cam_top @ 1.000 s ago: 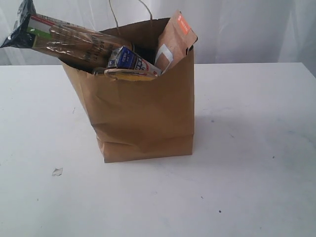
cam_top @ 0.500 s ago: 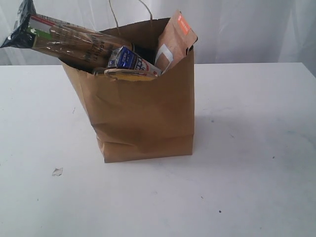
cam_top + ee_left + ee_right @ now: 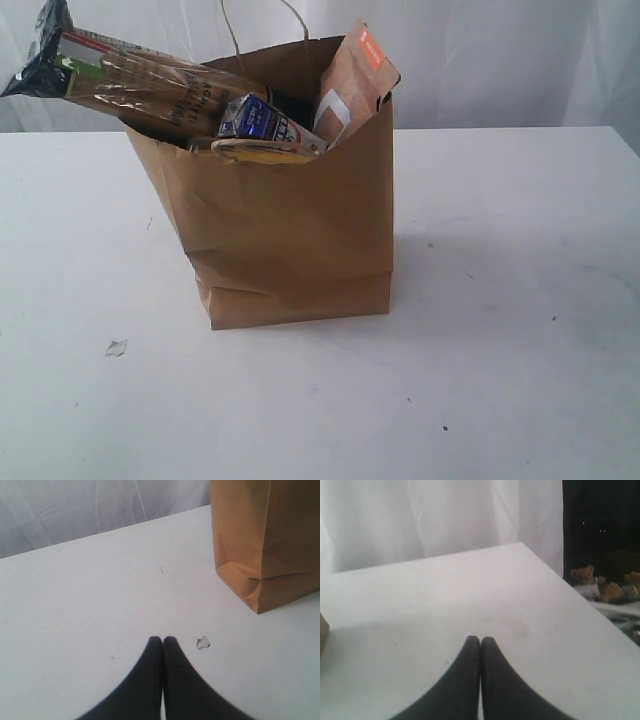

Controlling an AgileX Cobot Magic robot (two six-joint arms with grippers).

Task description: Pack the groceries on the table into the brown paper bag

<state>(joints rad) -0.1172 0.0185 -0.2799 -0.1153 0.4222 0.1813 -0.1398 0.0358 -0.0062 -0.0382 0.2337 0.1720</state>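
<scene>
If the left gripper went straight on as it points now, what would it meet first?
Probably bare table; the left gripper is shut, with the paper bag and white scrap off to one side.

The left hand (image 3: 162, 639) is closed: its two black fingers (image 3: 142, 685) are pressed together along their whole length, and only a thin line shows between them. The tips are rounded and meet side by side, and nothing is held between them. The fingers become broader toward the wrist. The right hand (image 3: 480, 639) has the same pose: its two black fingers (image 3: 457, 685) lie tight against each other, tips together, and they grip nothing. Both hands point forward and a little downward
</scene>
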